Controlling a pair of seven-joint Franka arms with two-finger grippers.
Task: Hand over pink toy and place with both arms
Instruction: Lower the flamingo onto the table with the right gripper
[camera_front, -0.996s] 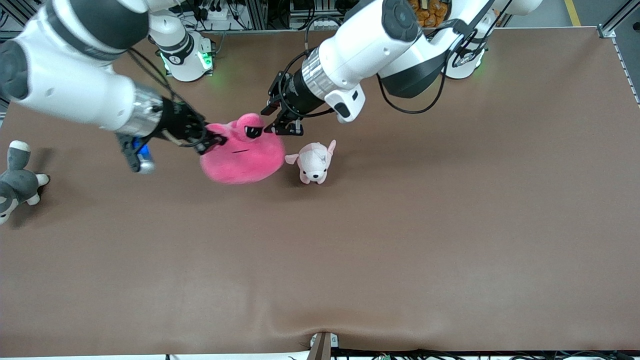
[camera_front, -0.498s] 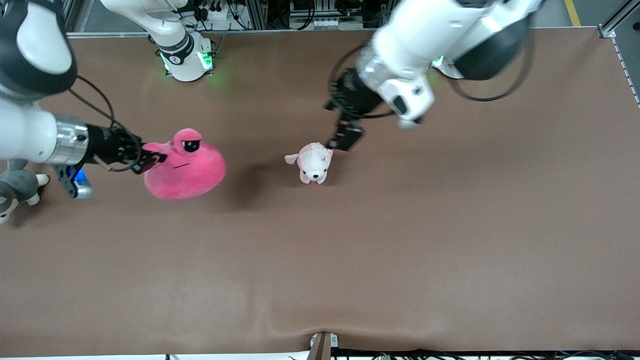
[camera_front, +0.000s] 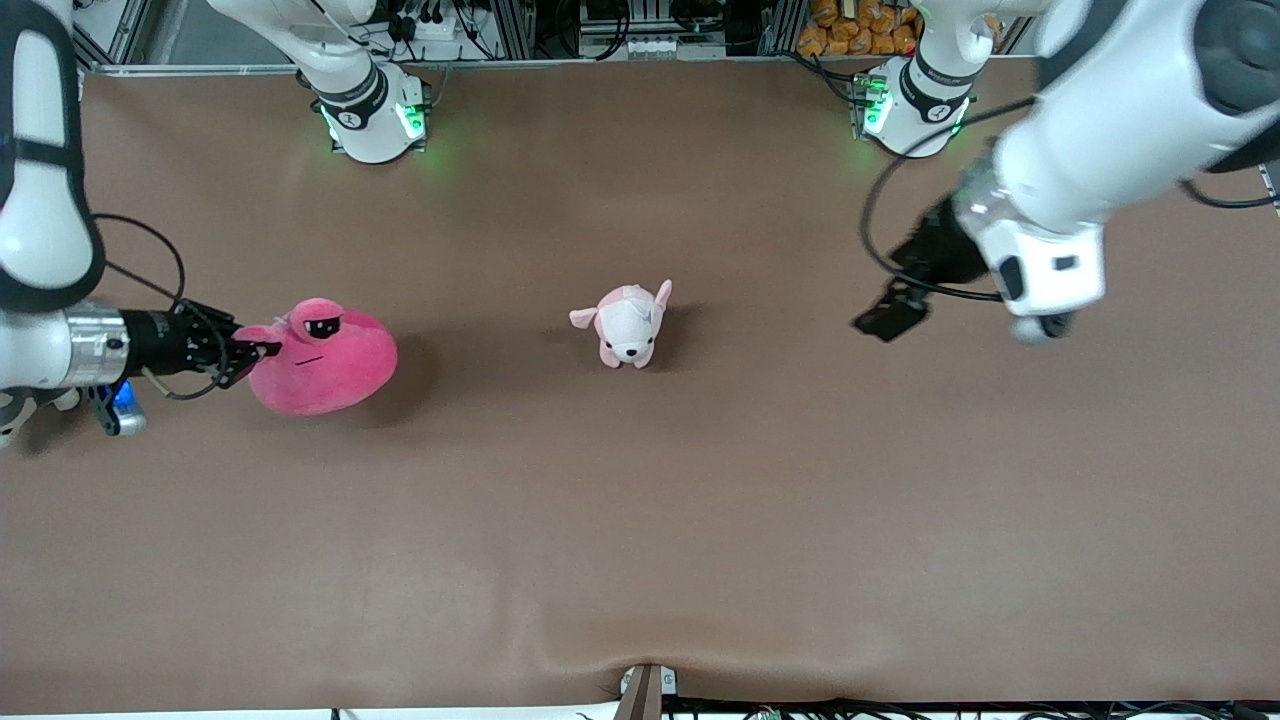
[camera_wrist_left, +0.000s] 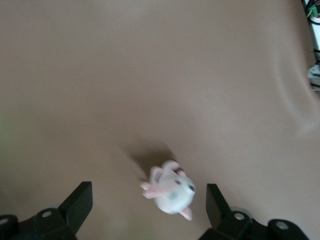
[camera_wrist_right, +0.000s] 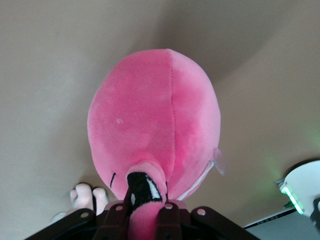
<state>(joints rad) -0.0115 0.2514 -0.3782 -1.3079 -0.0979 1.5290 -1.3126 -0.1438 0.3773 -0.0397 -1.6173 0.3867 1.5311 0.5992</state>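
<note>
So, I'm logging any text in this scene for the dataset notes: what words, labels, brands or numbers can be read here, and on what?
None can be read.
Round marks on the two arm bases: too small to read.
Pink toy, held by the right gripper: no text, only stitched eyes; a small side tag in the right wrist view shows no print.
Puppy plush: no text.
Left gripper, empty over the table: no label visible.

1. The left gripper (camera_wrist_left: 147, 202) is hanging over the brown table (camera_wrist_left: 150, 75), its two black fingers (camera_wrist_left: 77, 202) spread wide apart and holding nothing.
2. A small pale pink-and-white puppy plush (camera_wrist_left: 169, 192) is lying on the table, showing between the spread fingers and touching neither.
3. The plush is casting a soft shadow on the table beside it.
</note>
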